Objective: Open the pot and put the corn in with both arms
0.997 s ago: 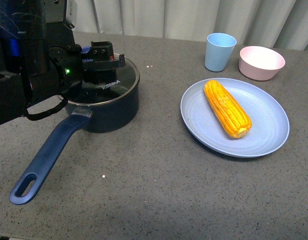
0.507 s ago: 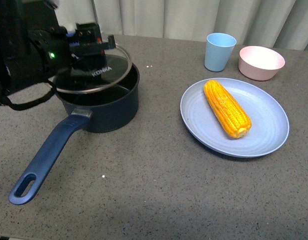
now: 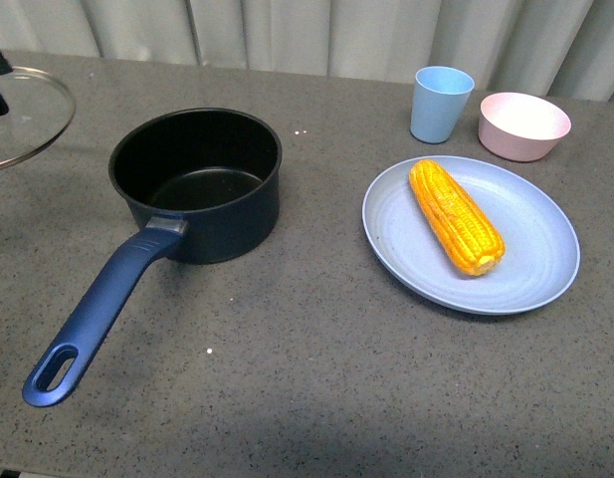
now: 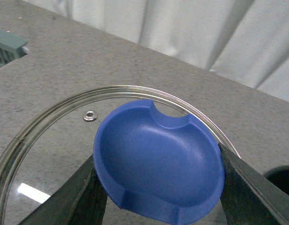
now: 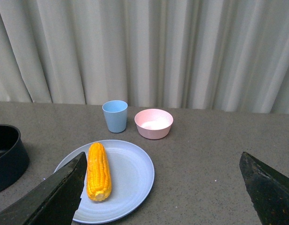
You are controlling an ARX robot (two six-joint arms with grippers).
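The dark navy pot (image 3: 197, 184) stands open on the grey table, black inside, its long blue handle (image 3: 93, 314) pointing to the near left. Its glass lid (image 3: 23, 115) hangs at the far left edge, clear of the pot. My left gripper (image 4: 158, 187) is shut on the lid's blue knob (image 4: 158, 159), with the glass rim (image 4: 50, 112) around it. The corn (image 3: 456, 217) lies on a light blue plate (image 3: 525, 269); it also shows in the right wrist view (image 5: 98, 171). My right gripper (image 5: 163, 187) is open and empty, above the table to the right of the plate (image 5: 130, 173).
A light blue cup (image 3: 441, 103) and a pink bowl (image 3: 523, 124) stand behind the plate; both also show in the right wrist view, cup (image 5: 115, 116) and bowl (image 5: 154, 123). Curtains close off the far table edge. The pot's rim (image 5: 8, 154) shows in the right wrist view.
My left gripper has lifted the lid off the pot and carried it left, almost out of the front view. The pot now stands open. The corn has not moved.
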